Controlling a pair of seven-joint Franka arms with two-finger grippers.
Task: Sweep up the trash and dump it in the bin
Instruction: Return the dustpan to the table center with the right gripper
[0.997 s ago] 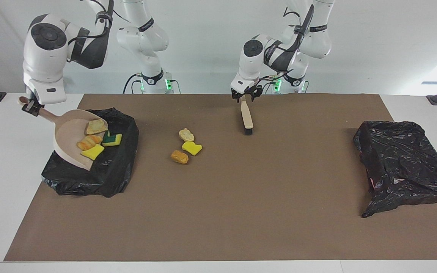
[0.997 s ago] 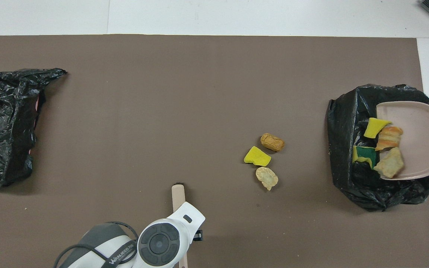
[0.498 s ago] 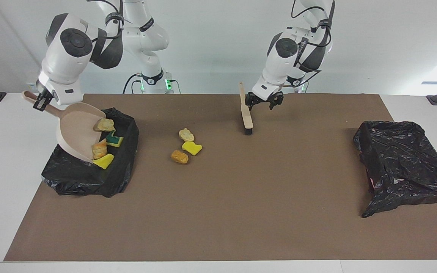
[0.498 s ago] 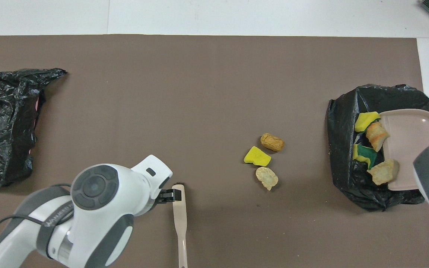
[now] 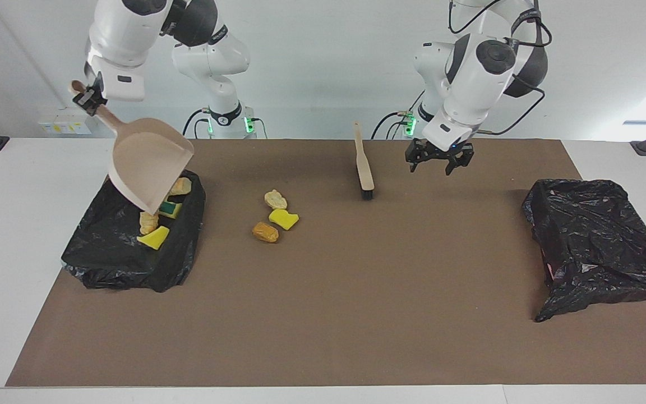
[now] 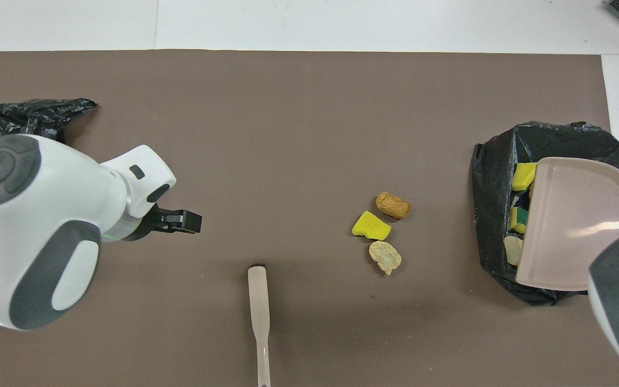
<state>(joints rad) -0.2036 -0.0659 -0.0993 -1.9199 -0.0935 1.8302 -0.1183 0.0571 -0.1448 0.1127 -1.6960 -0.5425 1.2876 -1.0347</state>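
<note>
My right gripper (image 5: 84, 96) is shut on the handle of the beige dustpan (image 5: 149, 163), which hangs steeply tipped over the black-lined bin (image 5: 110, 264). The pan looks empty. Several trash pieces lie in the bin: a yellow sponge chunk (image 5: 153, 237), an orange bread piece (image 5: 148, 221), a green-and-yellow sponge (image 5: 170, 209) and a tan piece (image 5: 180, 186). Three trash pieces lie on the brown mat: cream (image 5: 275, 199), yellow (image 5: 284, 219) and orange-brown (image 5: 265, 232). The brush (image 5: 364, 168) rests free on the mat. My left gripper (image 5: 439, 163) is open and empty, over the mat beside the brush.
A second crumpled black bag (image 5: 598, 241) lies at the left arm's end of the mat. In the overhead view the dustpan (image 6: 573, 226) covers part of the bin (image 6: 495, 215), and the brush (image 6: 258, 301) points its handle toward the robots.
My right arm raised and tipped the dustpan further, and its pieces slid into the bin. My left gripper opened fully and moved up and toward the left arm's end.
</note>
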